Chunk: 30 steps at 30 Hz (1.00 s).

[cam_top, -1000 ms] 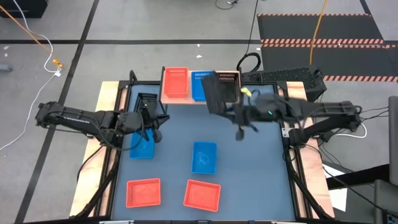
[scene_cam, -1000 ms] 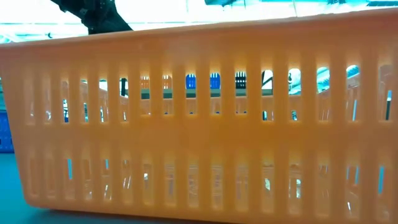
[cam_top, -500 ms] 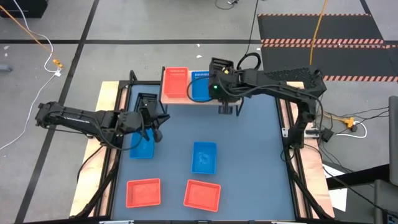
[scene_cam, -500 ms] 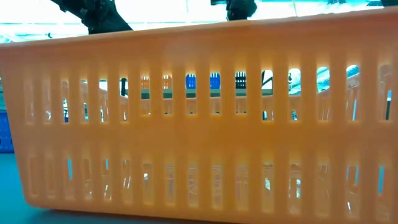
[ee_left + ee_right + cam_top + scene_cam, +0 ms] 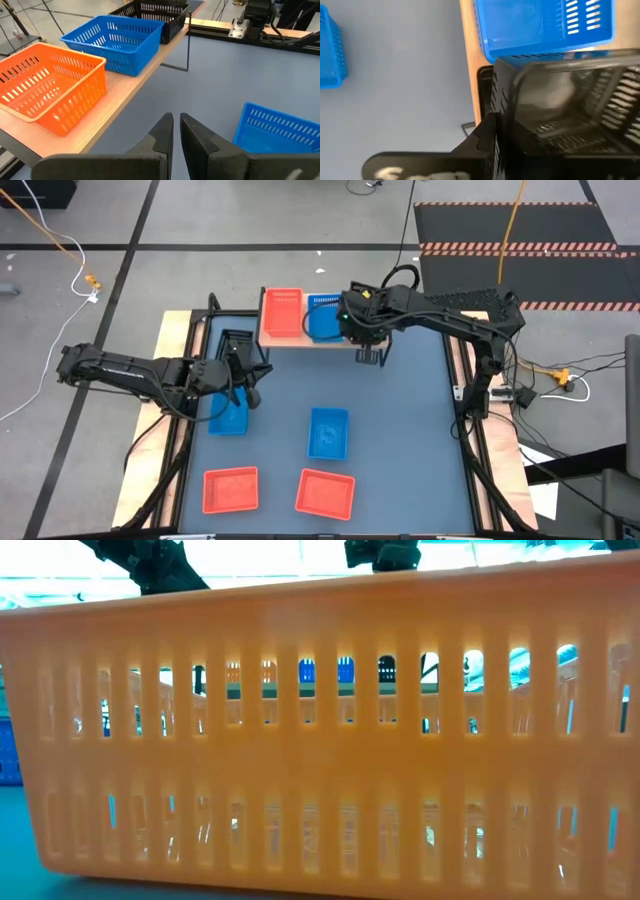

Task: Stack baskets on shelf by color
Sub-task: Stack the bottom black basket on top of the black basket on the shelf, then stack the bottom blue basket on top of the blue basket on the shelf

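Overhead, we count two red baskets and two blue baskets on the blue table, plus one red basket, one blue basket and two black baskets at the shelf. The right gripper sits over the shelf's end, its fingers pinching one black basket's wall (just beside the blue one). The left gripper, jaws nearly together and empty, hovers beside a blue basket. Down low, an orange basket wall blocks almost everything.
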Each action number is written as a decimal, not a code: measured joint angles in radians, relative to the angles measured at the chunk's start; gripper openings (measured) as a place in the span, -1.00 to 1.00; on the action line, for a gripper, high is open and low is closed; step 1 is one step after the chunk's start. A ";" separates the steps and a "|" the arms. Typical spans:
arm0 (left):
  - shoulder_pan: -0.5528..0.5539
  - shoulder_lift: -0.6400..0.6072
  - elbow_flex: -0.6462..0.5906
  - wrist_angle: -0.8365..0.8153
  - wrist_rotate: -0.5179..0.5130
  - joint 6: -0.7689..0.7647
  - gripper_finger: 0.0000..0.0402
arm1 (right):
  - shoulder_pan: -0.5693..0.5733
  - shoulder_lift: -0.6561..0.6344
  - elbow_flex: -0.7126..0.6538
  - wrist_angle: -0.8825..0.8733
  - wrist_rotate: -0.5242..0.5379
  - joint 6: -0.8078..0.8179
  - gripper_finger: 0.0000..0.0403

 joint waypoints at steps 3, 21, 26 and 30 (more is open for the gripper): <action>0.000 0.000 0.000 0.000 0.000 -0.006 -0.81 | 0.000 0.000 -0.006 0.001 0.005 0.000 -0.89; 0.000 0.000 0.000 0.000 0.000 -0.008 -0.81 | -0.027 0.000 -0.014 -0.022 0.012 -0.005 -0.63; 0.000 0.000 0.000 0.000 0.000 -0.006 -0.81 | -0.026 0.000 -0.014 0.002 0.010 0.006 -0.60; 0.000 0.000 0.000 0.000 0.000 -0.007 -0.81 | -0.026 0.000 -0.014 0.029 0.009 0.007 -0.59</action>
